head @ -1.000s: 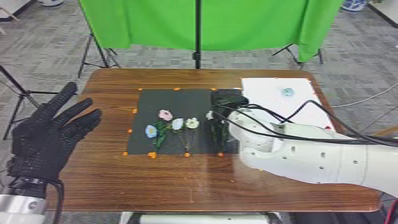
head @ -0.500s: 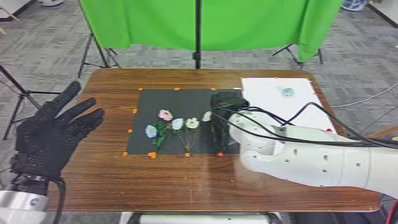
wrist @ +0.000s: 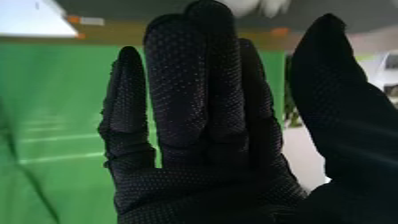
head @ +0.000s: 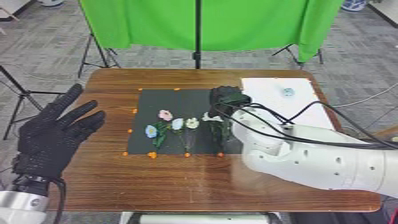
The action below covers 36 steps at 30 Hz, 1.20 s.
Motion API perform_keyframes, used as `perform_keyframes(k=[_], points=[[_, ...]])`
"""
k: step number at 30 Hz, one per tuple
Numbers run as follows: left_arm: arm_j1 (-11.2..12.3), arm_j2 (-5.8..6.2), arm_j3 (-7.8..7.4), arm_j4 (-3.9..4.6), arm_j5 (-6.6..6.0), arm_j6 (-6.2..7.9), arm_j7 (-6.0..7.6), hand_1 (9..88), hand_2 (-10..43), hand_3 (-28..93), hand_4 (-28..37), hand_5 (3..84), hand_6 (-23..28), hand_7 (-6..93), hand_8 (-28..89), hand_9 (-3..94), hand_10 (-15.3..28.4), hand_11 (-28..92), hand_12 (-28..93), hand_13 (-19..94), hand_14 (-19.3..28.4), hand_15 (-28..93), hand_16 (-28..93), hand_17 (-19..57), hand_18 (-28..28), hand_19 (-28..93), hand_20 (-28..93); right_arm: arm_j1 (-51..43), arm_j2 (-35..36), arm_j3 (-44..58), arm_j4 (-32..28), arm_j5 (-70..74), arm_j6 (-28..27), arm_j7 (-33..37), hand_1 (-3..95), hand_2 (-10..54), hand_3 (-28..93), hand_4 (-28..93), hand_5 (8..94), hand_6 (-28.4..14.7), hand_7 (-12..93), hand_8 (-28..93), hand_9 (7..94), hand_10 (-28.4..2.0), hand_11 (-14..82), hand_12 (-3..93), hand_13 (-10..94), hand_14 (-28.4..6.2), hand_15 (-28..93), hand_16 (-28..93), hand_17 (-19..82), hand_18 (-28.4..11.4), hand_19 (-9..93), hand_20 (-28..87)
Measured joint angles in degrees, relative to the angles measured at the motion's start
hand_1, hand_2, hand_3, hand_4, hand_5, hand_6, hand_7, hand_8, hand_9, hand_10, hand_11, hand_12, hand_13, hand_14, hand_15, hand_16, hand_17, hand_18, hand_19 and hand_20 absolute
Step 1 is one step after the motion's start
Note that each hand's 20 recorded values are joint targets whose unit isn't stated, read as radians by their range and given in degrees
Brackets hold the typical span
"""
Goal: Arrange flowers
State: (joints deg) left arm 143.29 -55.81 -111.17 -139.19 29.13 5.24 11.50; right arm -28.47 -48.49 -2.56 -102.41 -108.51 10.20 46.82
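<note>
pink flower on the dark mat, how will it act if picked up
The pink flower should be light, being a small bloom on a thin stem. Pinched low, it may droop at the head, which is wider than the stem. Lying flat on the dark mat, it probably won't roll far.

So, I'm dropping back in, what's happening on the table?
The robot is arranging flowers on a dark mat. Its right hand, fingers straight, is over the mat's right side, just beyond a white flower. Left of that lie a pink flower, a blue flower and two pale ones. The left hand is open at the left.
</note>
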Motion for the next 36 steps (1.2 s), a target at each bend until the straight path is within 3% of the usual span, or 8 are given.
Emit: perform_keyframes(k=[2, 7, 13, 16, 20, 27, 36], points=[[-0.29, 0.00, 0.02, 0.07, 0.04, -0.09, -0.33, 21.9, 6.6, 75, -27.1, 26.2, 4.8, 15.8, -11, 24.7, 18.4, 20, 12, 18, 27.4, 49, -8, -10.5, 24.4, 53, 34, -0.10, 0.85, 1.16, -0.30, -0.05, 1.54, 0.02, 38.0, -9.5, 74, -28, 57.5, -0.7, 13, -12, 70.5, -13.4, 21.2, 14.6, 70, -8.7, 61, 17, 26, -21.8, 77, 23], [-0.47, 0.00, 0.07, 0.08, 0.12, -0.10, -0.38, 21.9, 6.6, 75, -27.1, 26.2, 4.7, 15.8, -11, 24.7, 18.4, 20, 12, 18, 27.4, 49, -8, -10.5, 24.4, 53, 34, -0.27, 4.14, 4.58, 0.16, 1.92, 4.31, 0.05, 35.0, -9.5, 75, -28, 49.9, -1.7, 12, -12, 57.8, -14.4, 15.8, 13.3, 64, -10.0, 62, 14, 24, -21.3, 76, 20], [-0.20, 0.17, 0.28, 0.08, 0.12, -0.05, 0.67, 21.9, 6.6, 75, -27.0, 26.2, 4.7, 15.9, -11, 24.7, 18.3, 20, 12, 18, 27.4, 49, -8, -10.5, 24.4, 53, 34, 4.91, 7.63, -0.25, 7.05, 6.28, 7.44, -0.58, 32.5, -9.5, 76, -28, 42.1, -2.1, 11, -11, 45.1, -14.4, 8.3, 12.6, 60, -11.3, 62, 12, 23, -20.8, 76, 18], [0.06, 0.25, 0.37, 0.08, 0.12, -0.05, 1.28, 21.9, 6.6, 75, -27.1, 26.1, 4.7, 16.0, -11, 24.7, 18.3, 20, 12, 18, 27.4, 49, -8, -10.5, 24.4, 53, 34, 5.69, 9.01, 0.92, 11.19, 8.38, 4.01, -1.37, 31.3, -9.5, 76, -28, 37.9, -1.4, 11, -11, 39.0, -14.6, 5.9, 12.9, 57, -11.6, 62, 11, 23, -20.7, 76, 17], [0.28, 0.34, 0.53, 0.04, 0.12, -0.05, 1.96, 22.0, 6.6, 75, -27.1, 26.1, 4.7, 16.0, -11, 24.7, 18.3, 20, 12, 18, 27.4, 49, -8, -10.5, 24.5, 53, 34, 5.01, 10.53, 5.31, 15.09, 11.57, -4.55, -3.16, 30.2, -9.5, 77, -28, 33.6, -0.5, 11, -11, 33.6, -14.8, 3.4, 12.9, 54, -12.5, 62, 10, 22, -20.5, 76, 16], [0.71, 0.37, 0.72, 0.00, 0.12, -0.01, 3.07, 22.0, 6.6, 75, -27.0, 26.1, 4.7, 16.0, -11, 24.7, 18.3, 20, 12, 18, 27.3, 49, -8, -10.5, 24.4, 53, 34, -0.55, 11.10, 14.82, 17.90, 13.30, -13.83, -3.35, 28.9, -9.5, 78, -28, 29.8, 0.6, 11, -11, 29.3, -15.5, 2.1, 13.2, 52, -13.4, 65, 9, 20, -21.3, 77, 15], [1.03, 0.66, 2.51, -0.03, 0.12, 0.05, 4.16, 22.0, 6.5, 75, -27.0, 26.1, 4.7, 16.1, -11, 24.6, 18.3, 20, 12, 18, 27.2, 49, -8, -10.5, 24.4, 53, 34, -3.94, 10.64, 15.73, 19.99, 14.36, -17.72, -2.76, 29.0, -9.5, 78, -28, 27.6, 2.1, 12, -12, 28.6, -14.7, 2.0, 13.2, 51, -13.2, 65, 8, 20, -21.7, 76, 14]])
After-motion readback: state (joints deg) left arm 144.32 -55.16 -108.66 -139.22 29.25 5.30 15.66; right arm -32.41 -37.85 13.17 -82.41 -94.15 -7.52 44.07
